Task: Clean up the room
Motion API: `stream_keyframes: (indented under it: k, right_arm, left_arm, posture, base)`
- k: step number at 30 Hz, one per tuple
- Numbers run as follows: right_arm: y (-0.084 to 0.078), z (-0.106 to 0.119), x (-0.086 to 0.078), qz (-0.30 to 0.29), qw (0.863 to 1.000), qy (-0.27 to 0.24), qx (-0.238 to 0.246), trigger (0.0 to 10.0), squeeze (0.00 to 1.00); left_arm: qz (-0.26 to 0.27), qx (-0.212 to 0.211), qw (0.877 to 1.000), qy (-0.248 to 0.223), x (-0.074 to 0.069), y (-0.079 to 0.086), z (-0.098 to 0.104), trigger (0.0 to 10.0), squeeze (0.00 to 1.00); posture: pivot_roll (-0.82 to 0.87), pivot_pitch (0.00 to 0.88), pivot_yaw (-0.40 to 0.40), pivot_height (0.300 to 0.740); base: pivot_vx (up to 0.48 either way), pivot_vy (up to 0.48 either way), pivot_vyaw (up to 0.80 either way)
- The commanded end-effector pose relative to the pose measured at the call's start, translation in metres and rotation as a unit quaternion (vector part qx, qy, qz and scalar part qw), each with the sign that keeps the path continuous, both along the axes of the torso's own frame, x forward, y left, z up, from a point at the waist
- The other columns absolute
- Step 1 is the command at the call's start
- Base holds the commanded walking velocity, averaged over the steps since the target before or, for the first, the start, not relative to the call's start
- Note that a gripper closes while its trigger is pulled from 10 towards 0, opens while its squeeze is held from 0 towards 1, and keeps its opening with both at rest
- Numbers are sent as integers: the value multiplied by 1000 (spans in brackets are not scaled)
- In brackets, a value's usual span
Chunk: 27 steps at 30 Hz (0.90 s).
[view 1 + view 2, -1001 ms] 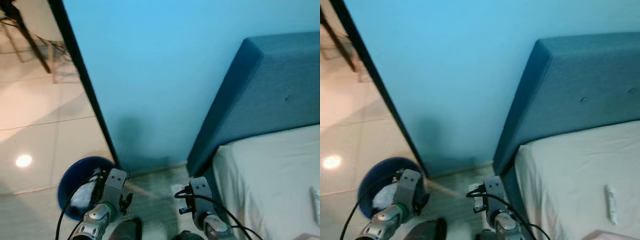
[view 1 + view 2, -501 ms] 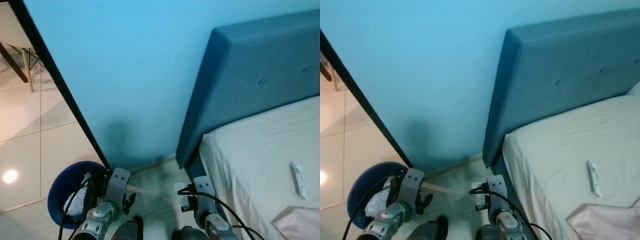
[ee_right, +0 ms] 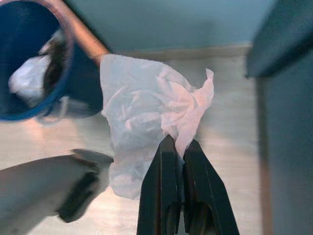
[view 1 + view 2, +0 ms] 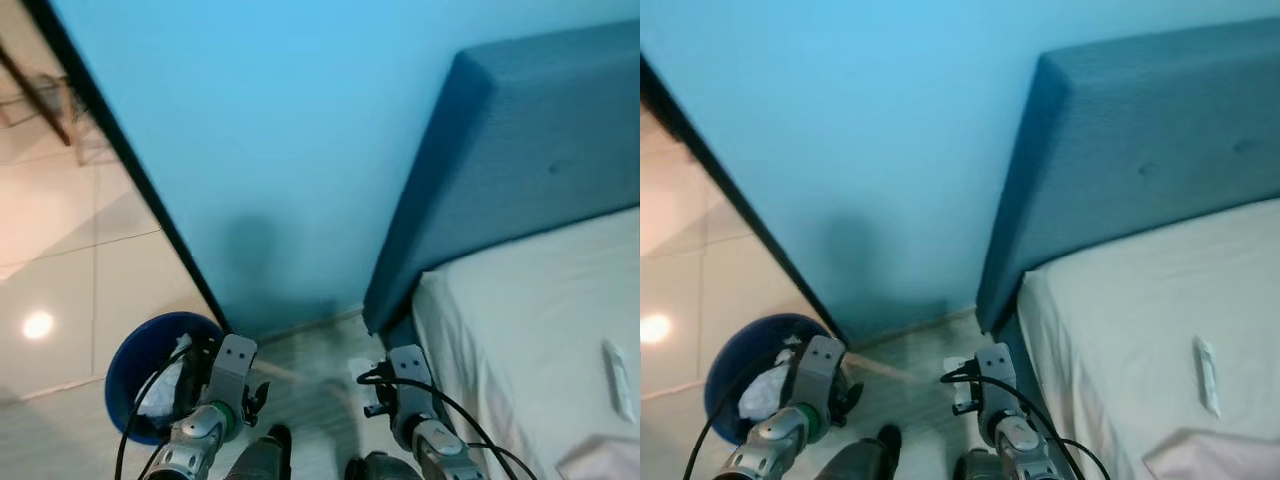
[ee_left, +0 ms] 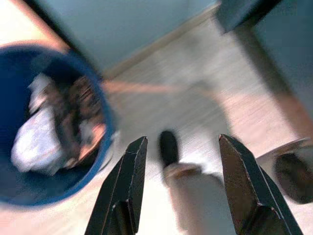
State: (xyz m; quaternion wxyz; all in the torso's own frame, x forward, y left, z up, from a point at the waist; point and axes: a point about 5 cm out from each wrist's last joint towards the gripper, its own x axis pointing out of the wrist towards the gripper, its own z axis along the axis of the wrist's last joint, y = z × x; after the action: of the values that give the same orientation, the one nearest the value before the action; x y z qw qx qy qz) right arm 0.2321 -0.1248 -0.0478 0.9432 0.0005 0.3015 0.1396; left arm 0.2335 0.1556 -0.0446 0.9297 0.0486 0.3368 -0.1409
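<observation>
A crumpled white tissue point(image 3: 146, 127) is hanging from the right gripper point(image 3: 177, 147), whose two black fingers are pressed together on one corner of it, so the rest is drooping loose over the pale floor point(image 5: 205, 98). Held by an edge like that, it is likely to drop cleanly once the fingers part.

The robot is carrying it low in front of itself, and the place it seems meant for is the blue bin point(image 4: 135, 360), sitting at about eleven o'clock from the robot, just beside the dark door frame point(image 4: 130, 170). The bin is already holding white paper scraps and some darker rubbish point(image 5: 54, 127), which suggests this is the drop-off for litter gathered around the room.

The left gripper point(image 5: 183, 161) is hanging near the bin's rim with its fingers spread apart and nothing between them, so it is free and not blocking the way in.

At about two o'clock the bed point(image 4: 1140, 330) is standing with its blue headboard point(image 4: 1160, 160) against the light blue wall point(image 4: 300, 130). On the sheet a small white object point(image 4: 1206, 375) is lying well apart from the robot, too small to identify, with a pinkish cloth point(image 4: 1220, 455) near it. Judging by that, tidying is not finished; the tissue needs to travel across to the bin first.
</observation>
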Motion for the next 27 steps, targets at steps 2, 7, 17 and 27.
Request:
stream_keyframes:
  k: [2,7,17,27]
  right_arm:
    - [3,-7,-9,20,1000,21,1,10000,0]
    - [8,-6,-7,30,999,23,8,10000,0]
    - [19,0,0,48,998,19,23,10000,0]
    - [23,0,1,34,998,27,49,10000,0]
  left_arm:
    - [-11,10,1000,17,-9,-2,-7,10000,0]
    - [-9,4,1000,14,-8,-4,-5,10000,0]
    - [-4,8,1000,11,-3,-1,0,10000,0]
    - [20,14,1000,16,-4,5,1,10000,0]
  posture:
    - [112,118,25,740]
    - [124,124,28,740]
    - [148,128,37,740]
    - [176,131,32,740]
  base:
    - [0,0,800]
    - [0,0,800]
    - [0,0,800]
    - [0,0,800]
